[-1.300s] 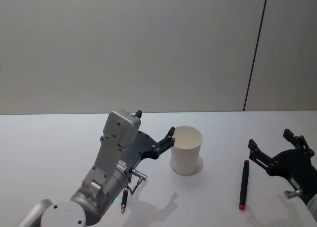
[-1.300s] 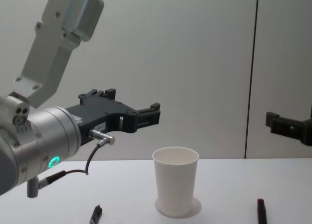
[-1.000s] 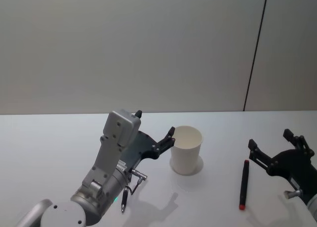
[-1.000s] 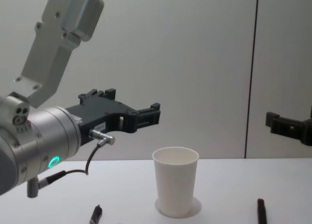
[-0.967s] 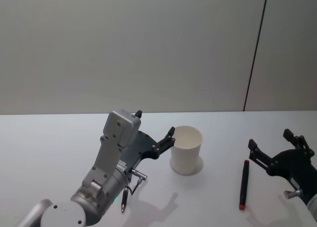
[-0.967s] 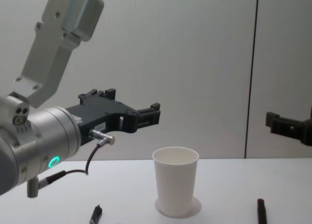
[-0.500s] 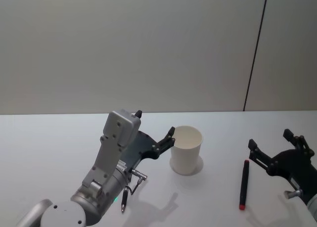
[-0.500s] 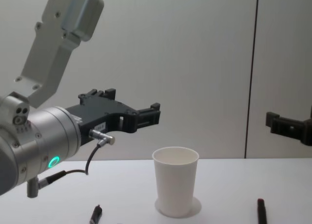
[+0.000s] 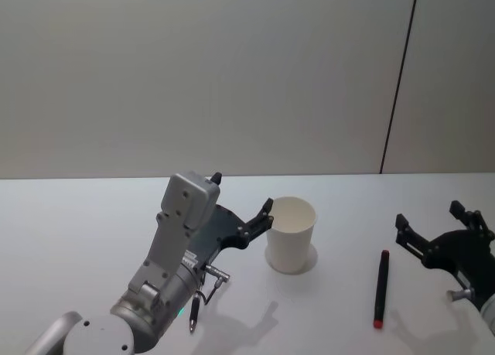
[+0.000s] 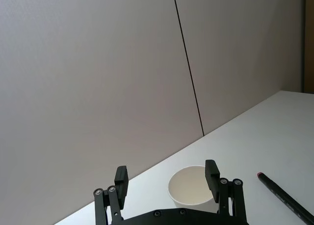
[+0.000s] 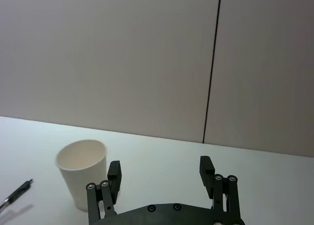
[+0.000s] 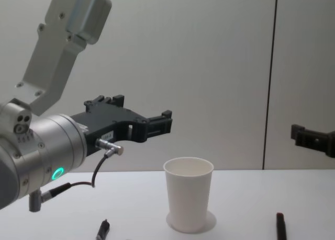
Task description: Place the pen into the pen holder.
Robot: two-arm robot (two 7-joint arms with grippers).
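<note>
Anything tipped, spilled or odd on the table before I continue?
Nothing spilled or damaged; the pen holder stands upright, empty. One oddity: two pens lie flat, a red-tipped pen to its right, a dark pen to its left. The left gripper and right gripper are open.

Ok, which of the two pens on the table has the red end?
The black pen lying right of the paper cup, beside the right gripper. The other pen, left of the cup, is dark with no red showing.

One pen holder, two pens and two hands: left hand, right hand
</note>
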